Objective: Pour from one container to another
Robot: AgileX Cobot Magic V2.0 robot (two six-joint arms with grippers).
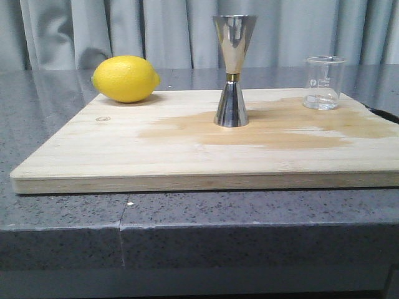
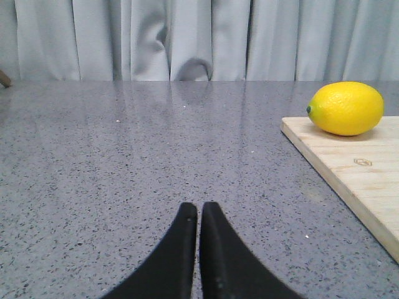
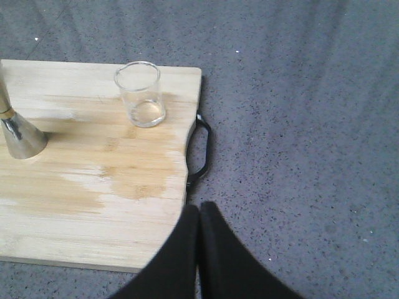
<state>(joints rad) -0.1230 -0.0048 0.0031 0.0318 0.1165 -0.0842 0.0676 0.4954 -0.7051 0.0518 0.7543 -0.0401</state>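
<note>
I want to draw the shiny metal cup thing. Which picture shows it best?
The front view shows it best: the whole steel jigger stands upright in the middle of the wooden board, from rim to base. The right wrist view catches only its lower cone at the picture's edge. The left wrist view does not show it at all.

Jigger point(image 1: 232, 71) between lemon point(image 1: 125, 78) and beaker point(image 1: 323, 82)

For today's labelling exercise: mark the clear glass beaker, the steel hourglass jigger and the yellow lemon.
Clear glass beaker point(image 1: 323, 84), front view, side wall.
Steel hourglass jigger point(image 1: 232, 107), front view, lower cone.
Yellow lemon point(image 1: 125, 78), front view, rind.
</note>
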